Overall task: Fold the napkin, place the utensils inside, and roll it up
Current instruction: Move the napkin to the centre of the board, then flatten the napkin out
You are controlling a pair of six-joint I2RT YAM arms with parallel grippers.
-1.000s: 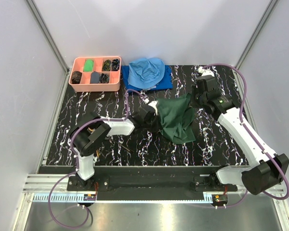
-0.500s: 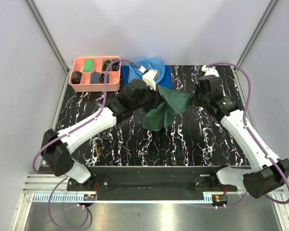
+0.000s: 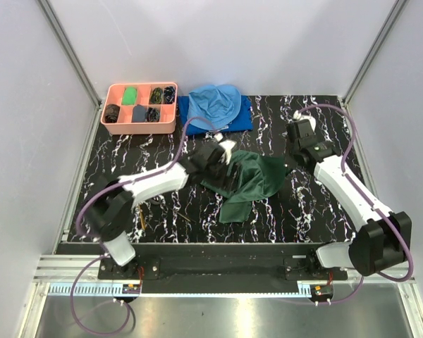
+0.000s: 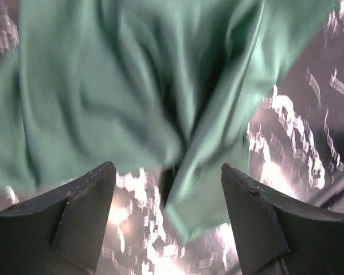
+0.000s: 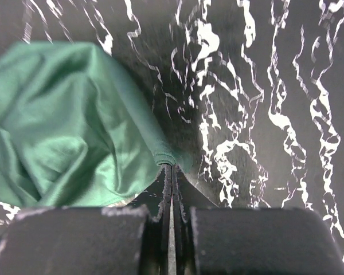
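Napkin (image 3: pixel 248 179) crumpled on desk (image 3: pixel 303 208), unfolded. Left fingers (image 4: pixel 83 217) spread, empty. Right fingers (image 5: pixel 229 240) closed, apparently pinching 3 o'clock corner. Utensils (image 3: pixel 142 220) at 8 o'clock, unplaced. Fold, roll pending.

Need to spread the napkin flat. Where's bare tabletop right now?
Free: near strip between napkin and right arm base; left band between pink tray and left arm; far patch between blue cloths and right pincer. Crowded: centre, left pincer open over the napkin, right one shut on its corner.
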